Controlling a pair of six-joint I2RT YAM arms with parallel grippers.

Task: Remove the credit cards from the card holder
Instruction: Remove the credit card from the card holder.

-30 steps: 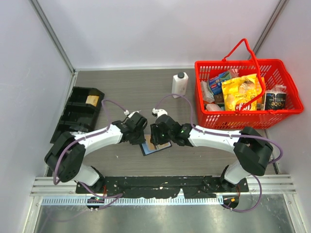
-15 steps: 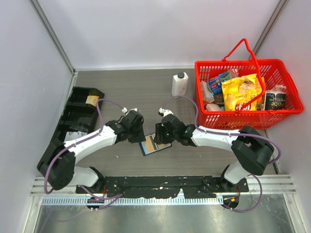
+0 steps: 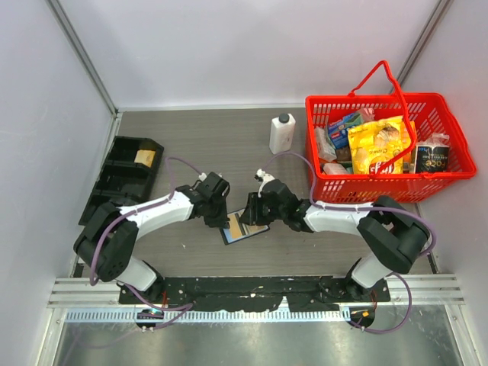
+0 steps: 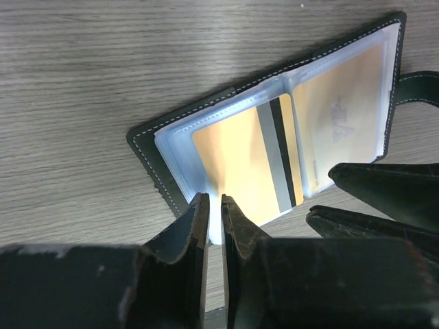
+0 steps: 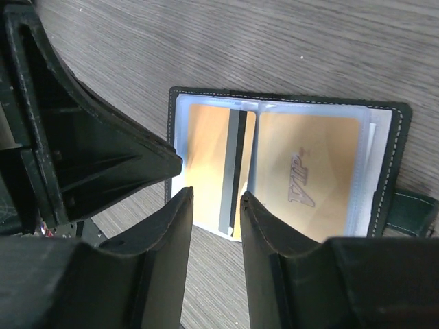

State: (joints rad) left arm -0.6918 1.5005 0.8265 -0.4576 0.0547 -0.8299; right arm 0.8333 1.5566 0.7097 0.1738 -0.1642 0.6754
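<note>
The card holder [image 3: 238, 233] lies open on the table, a black bifold with clear sleeves and a snap tab [image 4: 418, 86]. A yellowish-orange credit card with a magnetic stripe [image 4: 233, 157] sits in one sleeve and a second orange card marked VIP [image 5: 309, 171] in the other. No light blue card shows. My left gripper [image 4: 214, 202] is nearly closed, with the near edge of the clear sleeve between its tips. My right gripper [image 5: 216, 199] is open and hovers over the near edge of the striped card [image 5: 209, 157]. In the top view the left gripper [image 3: 219, 219] and right gripper [image 3: 254, 211] flank the holder.
A red basket [image 3: 366, 187] full of groceries stands at the back right. A white bottle [image 3: 281, 133] stands behind the grippers. A black compartment tray [image 3: 122, 179] lies at the left. The two grippers are very close together.
The left gripper is still at the holder's left edge. The right gripper has pulled back a little to the right, uncovering more of the holder.
</note>
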